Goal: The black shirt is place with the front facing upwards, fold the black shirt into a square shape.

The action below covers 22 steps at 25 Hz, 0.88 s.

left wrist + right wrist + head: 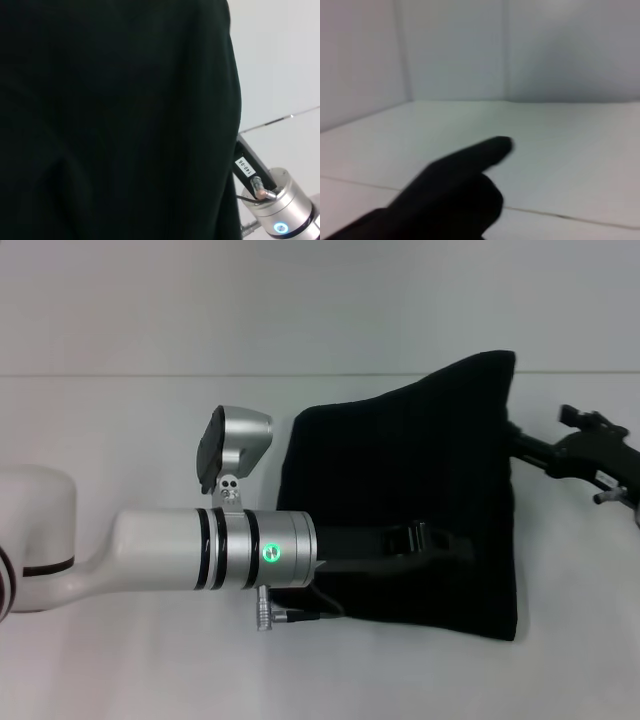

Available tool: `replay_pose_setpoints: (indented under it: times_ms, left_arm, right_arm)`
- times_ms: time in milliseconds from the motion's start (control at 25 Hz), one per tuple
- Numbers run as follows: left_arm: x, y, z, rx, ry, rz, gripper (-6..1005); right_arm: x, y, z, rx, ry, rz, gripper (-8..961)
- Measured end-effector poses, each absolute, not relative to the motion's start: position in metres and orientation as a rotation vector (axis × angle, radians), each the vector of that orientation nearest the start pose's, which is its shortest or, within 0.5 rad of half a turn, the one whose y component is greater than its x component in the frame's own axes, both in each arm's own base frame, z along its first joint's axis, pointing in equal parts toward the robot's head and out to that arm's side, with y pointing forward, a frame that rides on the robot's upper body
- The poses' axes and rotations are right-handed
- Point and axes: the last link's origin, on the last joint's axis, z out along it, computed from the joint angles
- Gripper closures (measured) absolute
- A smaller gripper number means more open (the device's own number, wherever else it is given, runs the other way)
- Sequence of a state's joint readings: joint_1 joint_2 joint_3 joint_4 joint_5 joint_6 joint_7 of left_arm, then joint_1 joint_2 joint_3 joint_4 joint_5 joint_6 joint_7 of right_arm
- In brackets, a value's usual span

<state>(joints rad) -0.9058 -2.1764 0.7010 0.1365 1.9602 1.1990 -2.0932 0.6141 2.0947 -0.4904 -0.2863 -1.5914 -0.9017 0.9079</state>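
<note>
The black shirt (400, 460) lies bunched as a dark, roughly four-sided shape right of centre on the white table, plain side showing. Its far right corner stands raised. My left arm reaches in from the left, and my left gripper (445, 540) sits over the shirt's near half, black against black. My right gripper (515, 435) meets the shirt's right edge and is open there. In the left wrist view the black shirt (125, 125) fills most of the picture. A raised peak of the black shirt (455, 195) shows in the right wrist view.
The white table (150, 420) stretches bare to the left and in front of the shirt, with a white wall behind. The right arm's silver wrist (280, 215) with a lit ring shows beyond the cloth in the left wrist view.
</note>
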Motion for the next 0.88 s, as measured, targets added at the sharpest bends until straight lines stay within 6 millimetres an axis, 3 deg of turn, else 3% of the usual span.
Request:
replay_pose_setpoints:
  times_ms: [240, 520, 720, 880]
  left_arm:
    - [-0.159, 0.351, -0.133, -2.518, -1.926, -0.793, 879]
    - [-0.153, 0.349, -0.127, -2.554, -1.888, -0.904, 619]
    - [-0.161, 0.353, -0.094, -2.512, -1.785, -1.171, 428]
    - [-0.185, 0.362, -0.071, -2.422, -1.789, -1.155, 325]
  right_arm:
    - [0.324, 0.392, -0.007, -1.923, 0.810, 0.568, 9]
    - [0.332, 0.388, 0.001, -1.851, 0.853, 0.609, 10]
    - [0.343, 0.366, 0.023, -1.734, 0.868, 0.799, 10]
    - [0.340, 0.350, 0.029, -1.794, 0.893, 0.923, 11]
